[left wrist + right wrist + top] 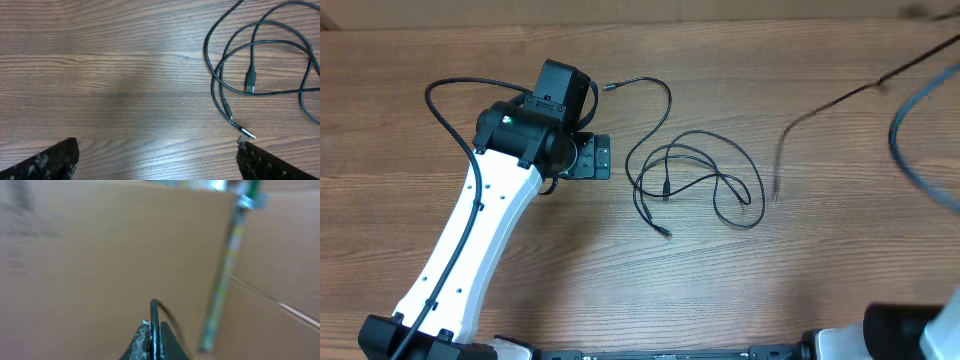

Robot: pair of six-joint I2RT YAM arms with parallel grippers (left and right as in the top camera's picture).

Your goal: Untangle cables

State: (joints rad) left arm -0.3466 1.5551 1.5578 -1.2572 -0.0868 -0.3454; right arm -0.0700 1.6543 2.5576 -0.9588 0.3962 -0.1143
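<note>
Black, thin cables (695,180), several, in one loose overlapping heap on the wood-grain table (820,290); position: centre of the overhead view, at 3 o'clock from the left gripper (592,156). Left gripper: released, fingers spread wide and empty over bare wood. In its wrist view the heap sits at 1 o'clock, with the nearest plug (246,133) just beside the finger at 5 o'clock of that view. Right gripper (154,332): clenched on a lifted cord (153,312), thin and black, view blurred. Overhead, a blurred hanging strand (790,130) at 3 o'clock of the heap is likely that same cord. Handling, judged: very light, limp, holds no shape; the smooth jacket may slip between pads; a pulled loop will drag its neighbours. Hold point, judged: just behind a plug, where the moulded body gives a stop. Candidates: the free end (667,233) at 6 o'clock of the heap and the upper end (610,86) at 11 o'clock. Avoid the crossings mid-heap.
</note>
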